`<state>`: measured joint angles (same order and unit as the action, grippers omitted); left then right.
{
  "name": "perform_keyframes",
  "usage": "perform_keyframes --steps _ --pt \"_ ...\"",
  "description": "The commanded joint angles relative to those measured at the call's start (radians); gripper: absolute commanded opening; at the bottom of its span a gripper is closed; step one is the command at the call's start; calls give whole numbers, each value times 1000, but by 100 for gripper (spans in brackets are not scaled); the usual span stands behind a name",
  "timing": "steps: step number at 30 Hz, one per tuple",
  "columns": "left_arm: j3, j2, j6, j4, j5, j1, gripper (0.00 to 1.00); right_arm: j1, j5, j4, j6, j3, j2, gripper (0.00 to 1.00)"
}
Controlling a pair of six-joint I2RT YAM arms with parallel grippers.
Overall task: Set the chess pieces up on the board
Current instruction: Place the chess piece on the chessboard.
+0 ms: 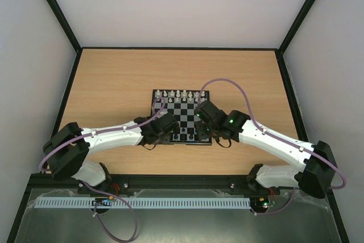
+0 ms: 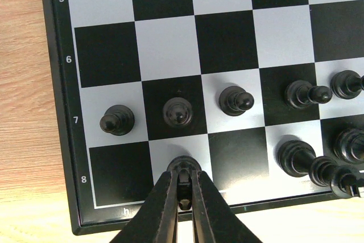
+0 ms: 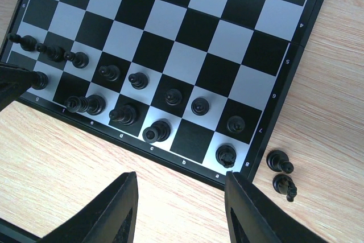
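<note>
With its fingers clenched tight on a black piece (image 2: 182, 167), the left hand (image 2: 183, 185) is right down at the board (image 2: 60, 83). The piece sits over the light square one in from the corner, on the row marked 8; whether it's fully seated I can't tell. That's the step in hand by my read: planting this one in black's back row. Just past it, the black pawns (image 2: 178, 112) line the row marked 7, one per square as far as this view goes, and the dark corner square beside the hand is bare.

Over to the right hand (image 3: 181, 177): fingers spread, nothing between them, hanging above the tabletop (image 3: 85, 163) at the board's near side. Its camera shows another gap in the back row, the square lettered b, right next to the corner piece (image 3: 226, 155). And there they are, two spare black pieces (image 3: 280, 161) standing on the wood just off that corner, on the side toward the tabletop's right edge. White pieces (image 1: 176, 93) are lined along the board's far side, and the board itself lies about mid-tabletop.

Next move, I'd say: let go cleanly and lift straight up without tipping the neighbours, then fetch those two spares for two of the open squares, tiny targets in tight gaps
</note>
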<state>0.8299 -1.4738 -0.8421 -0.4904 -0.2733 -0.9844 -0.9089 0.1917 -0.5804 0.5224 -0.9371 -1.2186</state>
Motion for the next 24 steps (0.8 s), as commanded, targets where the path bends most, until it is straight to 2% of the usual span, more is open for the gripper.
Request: perform_keyframes --steps 1,16,24 --pt "-9 -7 -9 -21 -14 -7 7 6 5 -29 -11 18 19 43" --pt "-12 1 -15 -25 -4 -8 12 6 1 -24 -12 23 22 43" --pt "-13 8 -21 -31 -7 -10 20 6 -1 -24 -12 24 24 43"
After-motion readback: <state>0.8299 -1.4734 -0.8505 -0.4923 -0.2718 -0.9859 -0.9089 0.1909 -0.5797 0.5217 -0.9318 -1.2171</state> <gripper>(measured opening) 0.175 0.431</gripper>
